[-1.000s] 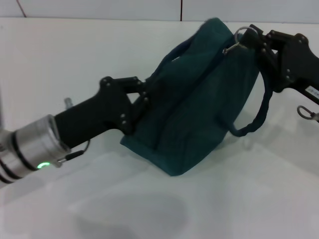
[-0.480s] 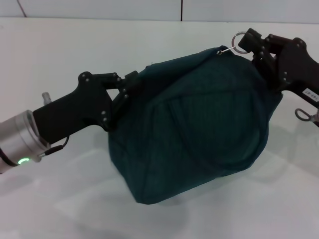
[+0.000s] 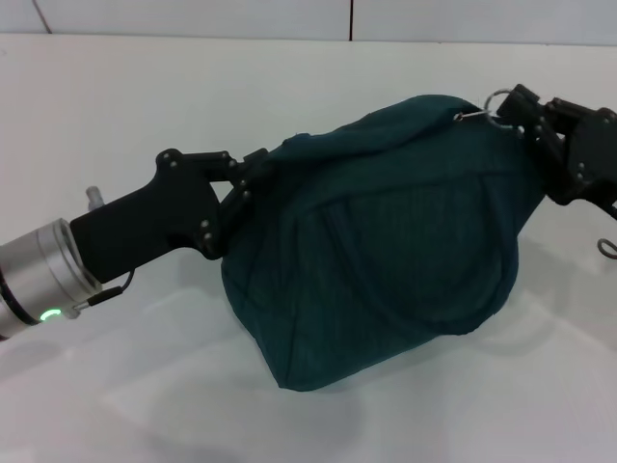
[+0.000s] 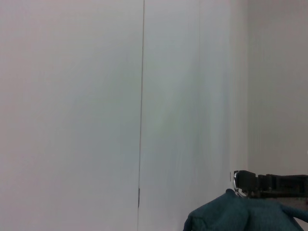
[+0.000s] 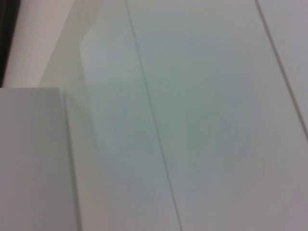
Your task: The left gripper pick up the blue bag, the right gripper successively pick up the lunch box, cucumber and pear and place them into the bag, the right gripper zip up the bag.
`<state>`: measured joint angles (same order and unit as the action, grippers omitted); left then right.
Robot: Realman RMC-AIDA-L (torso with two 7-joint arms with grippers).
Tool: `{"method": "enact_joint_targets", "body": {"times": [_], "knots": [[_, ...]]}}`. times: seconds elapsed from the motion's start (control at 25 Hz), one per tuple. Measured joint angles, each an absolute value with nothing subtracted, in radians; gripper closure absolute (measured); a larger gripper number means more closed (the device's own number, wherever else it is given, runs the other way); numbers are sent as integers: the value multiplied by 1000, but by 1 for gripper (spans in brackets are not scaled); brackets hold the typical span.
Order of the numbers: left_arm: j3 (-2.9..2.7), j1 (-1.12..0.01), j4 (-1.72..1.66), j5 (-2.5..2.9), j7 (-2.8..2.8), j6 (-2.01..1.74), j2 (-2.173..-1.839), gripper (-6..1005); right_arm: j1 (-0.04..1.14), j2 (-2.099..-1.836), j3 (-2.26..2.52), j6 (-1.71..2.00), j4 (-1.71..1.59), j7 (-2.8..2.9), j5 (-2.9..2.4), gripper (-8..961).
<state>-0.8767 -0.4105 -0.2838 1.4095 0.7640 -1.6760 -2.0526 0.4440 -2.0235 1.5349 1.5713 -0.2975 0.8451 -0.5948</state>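
Observation:
The blue bag (image 3: 386, 260) hangs bulging and closed-looking above the white table, stretched between both grippers. My left gripper (image 3: 253, 180) is shut on the bag's fabric at its left upper edge. My right gripper (image 3: 518, 108) is at the bag's top right corner, shut on the silver ring pull (image 3: 496, 98) of the zipper. The left wrist view shows the bag's top (image 4: 240, 214), the ring pull (image 4: 236, 180) and the right gripper (image 4: 269, 185) beyond it. The lunch box, cucumber and pear are not visible. One of the bag's handles hangs in a loop against its front.
The white table (image 3: 145, 106) runs under and around the bag, with a white wall and a dark seam (image 3: 351, 19) behind. A thin cable loop (image 3: 607, 247) hangs by the right arm. The right wrist view shows only white panels (image 5: 192, 120).
The bag has swung round from a tilted pose to a bulging one. The right gripper has carried the ring pull to the right and down. The left gripper has shifted slightly.

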Motion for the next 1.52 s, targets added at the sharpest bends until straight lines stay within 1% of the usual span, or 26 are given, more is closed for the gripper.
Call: {"method": "enact_joint_targets", "body": {"times": [0.08, 0.32, 0.56, 1.52], "knots": [[-877, -411, -284, 1410, 764, -1676, -2052, 942, 439, -2023, 1534, 1572, -298, 845, -586, 938], [-877, -421, -290, 1415, 764, -1662, -2069, 944, 449, -2023, 1542, 1572, -298, 845, -586, 938], [-871, -418, -285, 1417, 765, -1663, -2055, 936, 433, -2019, 1515, 1567, -293, 840, -580, 938], [-833, -406, -290, 1398, 762, -1654, -2047, 906, 394, -2009, 1456, 1500, -233, 834, -588, 938]]}}
